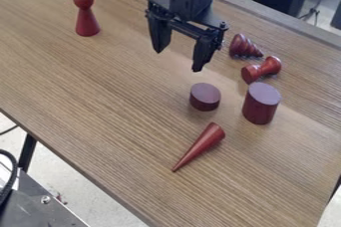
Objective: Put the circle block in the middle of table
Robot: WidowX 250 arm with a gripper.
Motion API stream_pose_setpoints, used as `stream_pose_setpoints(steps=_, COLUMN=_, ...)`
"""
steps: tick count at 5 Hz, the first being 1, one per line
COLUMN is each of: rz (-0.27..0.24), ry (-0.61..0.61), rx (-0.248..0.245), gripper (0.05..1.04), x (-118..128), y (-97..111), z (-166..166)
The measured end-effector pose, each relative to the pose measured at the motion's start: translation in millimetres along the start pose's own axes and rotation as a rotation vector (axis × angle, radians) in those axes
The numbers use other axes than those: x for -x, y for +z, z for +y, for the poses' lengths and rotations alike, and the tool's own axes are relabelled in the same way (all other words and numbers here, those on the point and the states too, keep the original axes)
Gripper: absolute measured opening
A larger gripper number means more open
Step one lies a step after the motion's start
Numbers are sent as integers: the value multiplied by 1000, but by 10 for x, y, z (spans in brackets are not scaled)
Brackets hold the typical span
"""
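The gripper (pixel 178 60) hangs over the back part of the table, its two fingers spread apart with nothing between them. A short, round, dark red block (pixel 205 97) lies flat on the wooden table (pixel 100 96), in front of the gripper and slightly to its right in the view. The block and the gripper are apart.
A tall cylinder (pixel 261 103) stands right of the round block; a slim cone (pixel 202 146) lies in front. Behind are a lying peg shape (pixel 261 69) and a ridged cone (pixel 244 46). A pawn-like figure (pixel 85 13) stands back left.
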State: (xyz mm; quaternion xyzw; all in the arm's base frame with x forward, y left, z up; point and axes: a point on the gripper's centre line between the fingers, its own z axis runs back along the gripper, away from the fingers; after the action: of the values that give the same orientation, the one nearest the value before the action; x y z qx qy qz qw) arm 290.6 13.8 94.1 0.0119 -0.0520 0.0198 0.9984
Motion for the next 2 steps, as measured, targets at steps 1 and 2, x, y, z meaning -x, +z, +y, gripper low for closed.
stream_pose_setpoints(steps=1, rz=28, ry=-1, rx=1, gripper=1001, x=40, y=-70, z=-12)
stream_pose_setpoints(steps=2, rz=75, ry=-18, rx=-7, gripper=1001, x=49, y=-226, z=-128)
